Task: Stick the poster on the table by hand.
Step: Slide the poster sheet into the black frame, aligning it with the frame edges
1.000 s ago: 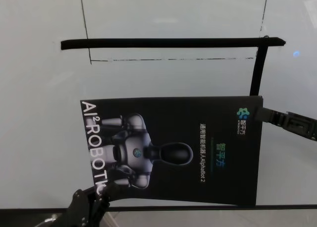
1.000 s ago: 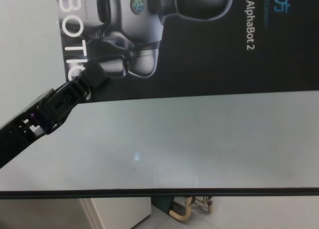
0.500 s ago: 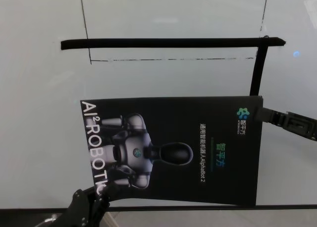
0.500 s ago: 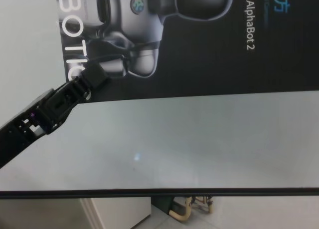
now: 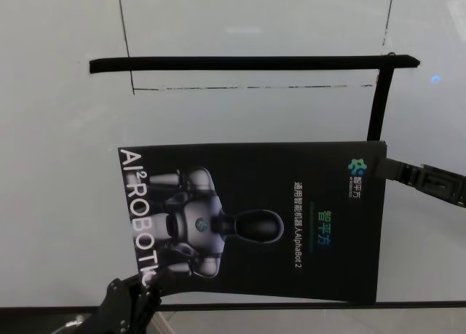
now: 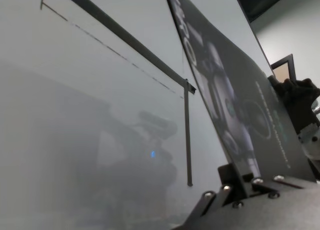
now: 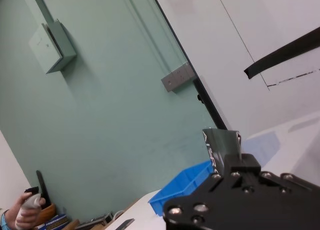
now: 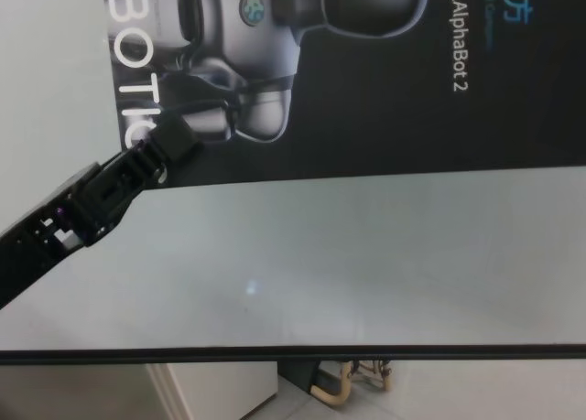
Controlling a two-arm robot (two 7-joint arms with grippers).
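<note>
The head view looks forward and down from above, framing the whole poster (image 5: 255, 221) on the table (image 5: 58, 203) with the black tape lines (image 5: 251, 60) beyond it. The chest view sits lower and closer, covering only the poster's near portion, the table's dark front edge (image 8: 293, 352) and the left gripper (image 8: 174, 141) at the poster's corner, an area both views share. Each wrist view looks along its own gripper at a shallow angle: the left across the poster's face, the right toward a green wall (image 7: 100, 115).

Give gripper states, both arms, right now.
Left gripper: shut on the poster, near-left corner.
Right gripper: shut on the poster's far-right corner.
</note>
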